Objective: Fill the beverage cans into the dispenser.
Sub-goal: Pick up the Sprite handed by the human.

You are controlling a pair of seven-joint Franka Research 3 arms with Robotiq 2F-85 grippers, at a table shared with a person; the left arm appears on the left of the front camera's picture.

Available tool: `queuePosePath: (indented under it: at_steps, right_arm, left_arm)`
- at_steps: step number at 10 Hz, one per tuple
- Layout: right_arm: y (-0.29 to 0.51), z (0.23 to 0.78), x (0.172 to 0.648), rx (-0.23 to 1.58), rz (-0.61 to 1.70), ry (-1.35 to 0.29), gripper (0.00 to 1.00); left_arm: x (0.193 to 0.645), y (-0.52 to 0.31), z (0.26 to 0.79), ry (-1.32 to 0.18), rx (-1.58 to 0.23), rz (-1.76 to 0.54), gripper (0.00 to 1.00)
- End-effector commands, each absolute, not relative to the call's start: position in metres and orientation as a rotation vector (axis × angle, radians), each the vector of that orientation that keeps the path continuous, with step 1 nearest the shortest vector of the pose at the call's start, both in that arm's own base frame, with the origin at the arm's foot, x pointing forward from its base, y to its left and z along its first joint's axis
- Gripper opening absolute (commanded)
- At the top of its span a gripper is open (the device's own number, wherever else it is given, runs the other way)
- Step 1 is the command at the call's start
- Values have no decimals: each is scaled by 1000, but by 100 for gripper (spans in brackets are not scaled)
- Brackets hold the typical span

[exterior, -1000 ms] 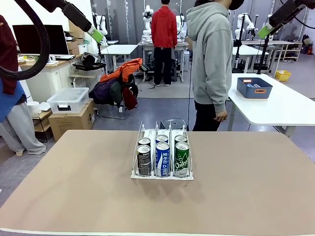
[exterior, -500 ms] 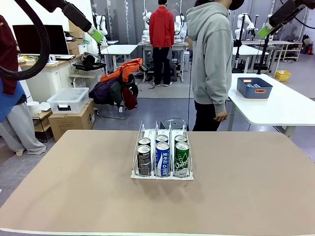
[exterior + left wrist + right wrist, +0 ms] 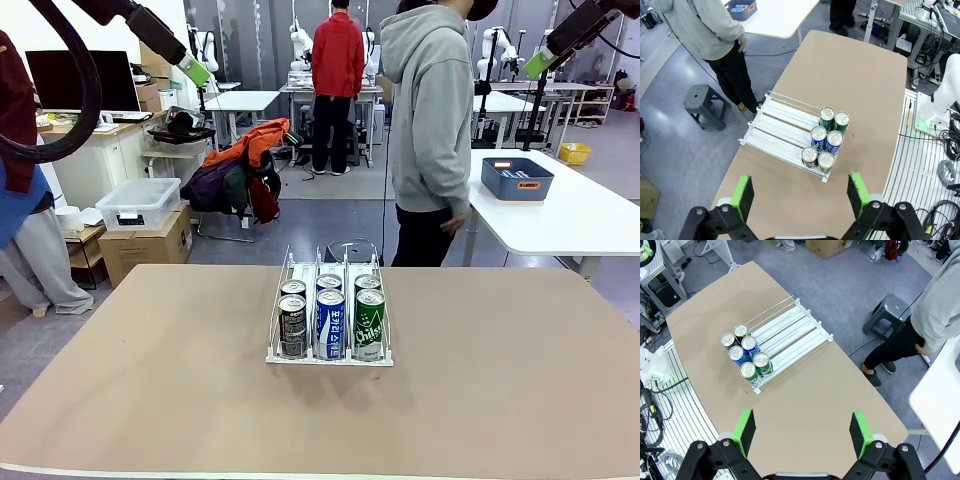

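Note:
The dispenser [image 3: 300, 272] stands in the middle of the brown table, its front end toward me. Several beverage cans fill its front end, two per lane: black [image 3: 292, 326], blue-and-white [image 3: 330, 323] and green [image 3: 369, 324] in front. My left gripper [image 3: 195, 71] hangs high at the upper left, open and empty. High at the upper right is my right gripper [image 3: 541, 63], also open and empty. From the left wrist view, the left gripper [image 3: 801, 195] looks down on the dispenser [image 3: 777, 125] and cans [image 3: 826, 145]. The right gripper [image 3: 802, 432] sees the dispenser [image 3: 792, 332] and cans [image 3: 747, 357] far below.
A person in a grey hoodie [image 3: 430, 120] stands at the table's far edge, just behind the dispenser. A grey stool [image 3: 892, 312] is beside them. A white table with a blue bin [image 3: 517, 178] stands at the back right.
Both arms and the cans stay still. The person's hand at the far edge has moved slightly up and forward.

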State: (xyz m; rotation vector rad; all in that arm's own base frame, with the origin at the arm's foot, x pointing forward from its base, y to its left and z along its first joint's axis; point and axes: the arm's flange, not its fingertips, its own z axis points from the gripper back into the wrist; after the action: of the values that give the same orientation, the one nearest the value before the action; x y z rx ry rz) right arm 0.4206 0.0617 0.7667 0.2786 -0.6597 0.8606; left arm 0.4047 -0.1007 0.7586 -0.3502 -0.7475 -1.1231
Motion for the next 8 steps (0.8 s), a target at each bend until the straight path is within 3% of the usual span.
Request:
queuePosePath:
  at_steps: [1,8]
  right_arm:
    - [62,767,421,279,860,-661,100]
    - [62,767,421,279,860,-661,100]
  left_arm:
    - [403,-100,757,-742,-379,-1120,100]
    - [403,-100,757,-742,-379,-1120,100]
